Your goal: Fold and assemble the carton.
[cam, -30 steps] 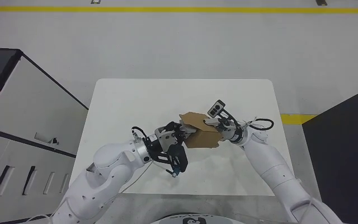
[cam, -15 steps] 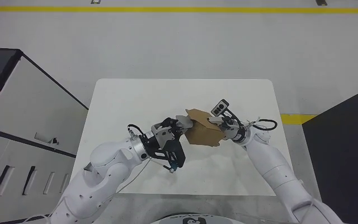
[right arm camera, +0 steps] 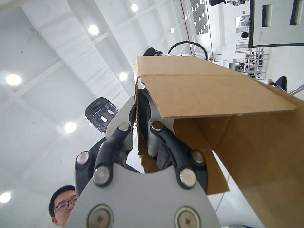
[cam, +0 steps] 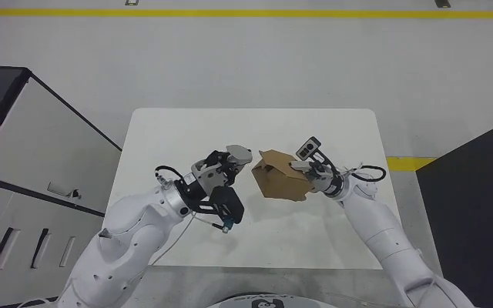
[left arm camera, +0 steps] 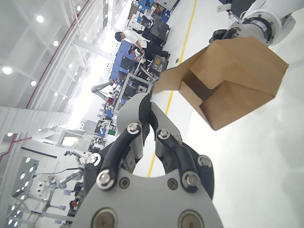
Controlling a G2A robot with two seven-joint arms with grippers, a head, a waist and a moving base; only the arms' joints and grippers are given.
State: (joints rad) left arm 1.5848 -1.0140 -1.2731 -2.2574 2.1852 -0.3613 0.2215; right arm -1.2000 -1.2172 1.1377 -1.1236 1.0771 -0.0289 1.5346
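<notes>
We see a white table [cam: 192,131] from above, with a brown cardboard carton [cam: 281,181] over its middle, slightly toward the robot's right side. The carton is partly folded into a box shape, and one flap sticks out from its open end. The right gripper [right arm camera: 137,113] pinches one cardboard wall of the carton between its fingers [right arm camera: 143,112], one finger on each side of the wall. The left gripper [left arm camera: 148,106] sits just beside the carton's open end, apart from it, its fingers pressed together on nothing. The carton's lower edge does not touch the table but hangs above it.
</notes>
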